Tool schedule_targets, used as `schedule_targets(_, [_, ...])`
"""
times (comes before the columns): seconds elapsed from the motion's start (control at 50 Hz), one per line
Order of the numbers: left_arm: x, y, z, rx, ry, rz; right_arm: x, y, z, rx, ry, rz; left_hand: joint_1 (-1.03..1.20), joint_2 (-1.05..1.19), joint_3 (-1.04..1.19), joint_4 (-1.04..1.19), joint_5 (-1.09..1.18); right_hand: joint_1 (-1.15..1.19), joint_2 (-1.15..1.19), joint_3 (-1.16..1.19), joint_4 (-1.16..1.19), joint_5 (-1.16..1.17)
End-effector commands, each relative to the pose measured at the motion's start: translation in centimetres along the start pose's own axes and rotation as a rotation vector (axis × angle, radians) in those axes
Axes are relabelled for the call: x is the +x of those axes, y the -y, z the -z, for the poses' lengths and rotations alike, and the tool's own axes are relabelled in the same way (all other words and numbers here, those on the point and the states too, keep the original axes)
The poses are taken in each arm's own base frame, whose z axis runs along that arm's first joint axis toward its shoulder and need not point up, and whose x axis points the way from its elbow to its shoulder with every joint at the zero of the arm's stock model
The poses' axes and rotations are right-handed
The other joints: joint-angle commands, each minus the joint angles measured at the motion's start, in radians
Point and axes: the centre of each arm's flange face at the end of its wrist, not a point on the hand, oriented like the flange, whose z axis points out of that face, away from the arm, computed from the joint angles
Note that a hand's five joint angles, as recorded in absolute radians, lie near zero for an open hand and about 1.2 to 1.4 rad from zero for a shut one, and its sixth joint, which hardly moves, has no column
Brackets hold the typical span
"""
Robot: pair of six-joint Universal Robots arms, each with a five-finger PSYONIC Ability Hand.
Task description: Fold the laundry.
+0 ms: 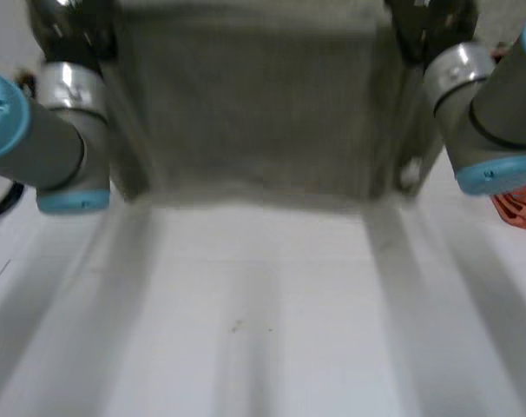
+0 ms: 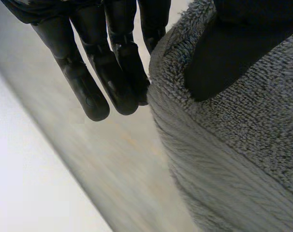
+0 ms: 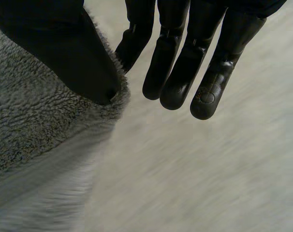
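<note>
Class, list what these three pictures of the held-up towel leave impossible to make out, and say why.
- Head view: the towel runs past the picture's edge, so its top hem and held corners are cut off.
- Head view: an orange thing is partly behind the right arm and cut by the edge; unidentifiable.
- Wrist views: the towel covers where the left hand and right hand pinch from behind.

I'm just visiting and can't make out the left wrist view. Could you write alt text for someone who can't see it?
The left robot hand pinches the edge of a fluffy grey towel, with its thumb pressed on the near face of the cloth and its straight black fingers reaching past the edge behind it. A blurred grey-beige wall lies beyond the fingertips.
</note>
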Motion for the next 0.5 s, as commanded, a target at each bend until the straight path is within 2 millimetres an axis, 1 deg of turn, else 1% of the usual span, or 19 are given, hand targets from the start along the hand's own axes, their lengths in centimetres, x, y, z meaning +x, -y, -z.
schedule_targets(0.02, [-0.2, 2.2, 0.8, 0.052, 0.013, 0.024, -0.2, 0.8, 0.2, 0.097, -0.009, -0.001, 0.289, 0.203, 0.204, 0.195, 0.24, 0.42, 0.231, 0.215, 0.206, 0.231])
schedule_targets(0.04, [0.3, 1.3, 1.9, 0.002, -0.021, 0.019, -0.8, 0.3, 0.8, 0.08, 0.018, -0.004, 0.289, 0.203, 0.204, 0.195, 0.24, 0.42, 0.231, 0.215, 0.206, 0.231])
schedule_targets(0.06, [0.6, 0.8, 2.5, -0.028, -0.038, 0.014, -1.1, -0.1, 1.1, 0.067, 0.031, -0.004, 0.289, 0.203, 0.204, 0.195, 0.24, 0.42, 0.231, 0.215, 0.206, 0.231])
schedule_targets(0.1, [1.0, -0.2, 3.9, -0.087, -0.074, 0.004, -1.2, -0.6, 1.8, 0.037, 0.053, 0.002, 0.289, 0.203, 0.204, 0.195, 0.24, 0.42, 0.231, 0.215, 0.206, 0.231])
schedule_targets(0.12, [1.4, -1.3, 5.4, -0.155, -0.109, -0.008, -1.8, -1.2, 2.9, -0.005, 0.099, 0.0, 0.289, 0.203, 0.204, 0.195, 0.24, 0.42, 0.231, 0.215, 0.206, 0.231])
schedule_targets(0.18, [1.9, -3.0, 8.1, -0.268, -0.156, -0.029, -3.0, -2.2, 5.1, -0.104, 0.204, -0.003, 0.289, 0.203, 0.204, 0.195, 0.24, 0.42, 0.231, 0.215, 0.206, 0.231])
schedule_targets(0.2, [2.1, -4.1, 9.9, -0.346, -0.188, -0.045, -4.0, -3.2, 6.8, -0.183, 0.286, 0.0, 0.289, 0.203, 0.204, 0.195, 0.24, 0.42, 0.231, 0.215, 0.206, 0.231])
schedule_targets(0.24, [2.3, -5.1, 11.8, -0.42, -0.223, -0.062, -5.1, -4.3, 8.8, -0.269, 0.376, 0.006, 0.289, 0.203, 0.204, 0.195, 0.24, 0.42, 0.231, 0.215, 0.206, 0.231])
schedule_targets(0.26, [2.5, -5.5, 12.8, -0.451, -0.244, -0.069, -6.2, -5.2, 11.1, -0.349, 0.474, 0.012, 0.289, 0.203, 0.204, 0.195, 0.24, 0.42, 0.231, 0.215, 0.206, 0.231])
schedule_targets(0.28, [2.8, -6.3, 14.6, -0.515, -0.289, -0.083, -6.8, -5.6, 12.4, -0.39, 0.523, 0.019, 0.289, 0.203, 0.204, 0.195, 0.24, 0.42, 0.231, 0.215, 0.206, 0.231])
schedule_targets(0.32, [3.1, -6.7, 16.4, -0.572, -0.337, -0.094, -7.6, -6.3, 14.7, -0.463, 0.614, 0.044, 0.289, 0.203, 0.204, 0.195, 0.24, 0.42, 0.231, 0.215, 0.206, 0.231])
schedule_targets(0.34, [3.3, -6.7, 17.2, -0.597, -0.362, -0.097, -8.3, -7.0, 16.8, -0.534, 0.694, 0.077, 0.289, 0.203, 0.204, 0.195, 0.24, 0.42, 0.231, 0.215, 0.206, 0.231])
schedule_targets(0.36, [3.6, -6.8, 18.8, -0.644, -0.409, -0.101, -8.5, -7.3, 17.8, -0.564, 0.732, 0.095, 0.289, 0.203, 0.204, 0.195, 0.24, 0.42, 0.231, 0.215, 0.206, 0.231])
schedule_targets(0.4, [3.9, -6.7, 20.0, -0.684, -0.449, -0.105, -8.9, -7.5, 19.4, -0.611, 0.796, 0.108, 0.289, 0.203, 0.204, 0.195, 0.24, 0.42, 0.231, 0.215, 0.206, 0.231])
schedule_targets(0.42, [3.9, -6.6, 20.4, -0.701, -0.465, -0.107, -9.1, -7.6, 20.6, -0.645, 0.834, 0.105, 0.289, 0.203, 0.204, 0.195, 0.24, 0.42, 0.231, 0.215, 0.206, 0.231])
schedule_targets(0.44, [3.9, -6.3, 21.0, -0.723, -0.485, -0.105, -9.2, -7.7, 21.0, -0.654, 0.844, 0.099, 0.289, 0.203, 0.204, 0.195, 0.24, 0.42, 0.231, 0.215, 0.206, 0.231])
schedule_targets(0.48, [3.8, -6.1, 21.5, -0.748, -0.5, -0.1, -9.4, -7.7, 21.4, -0.665, 0.847, 0.082, 0.289, 0.203, 0.204, 0.195, 0.24, 0.42, 0.231, 0.215, 0.206, 0.231])
schedule_targets(0.5, [3.7, -6.0, 21.7, -0.76, -0.504, -0.096, -9.3, -7.6, 21.5, -0.669, 0.83, 0.062, 0.289, 0.203, 0.204, 0.195, 0.24, 0.279, 0.09, 0.074, 0.064, 0.089])
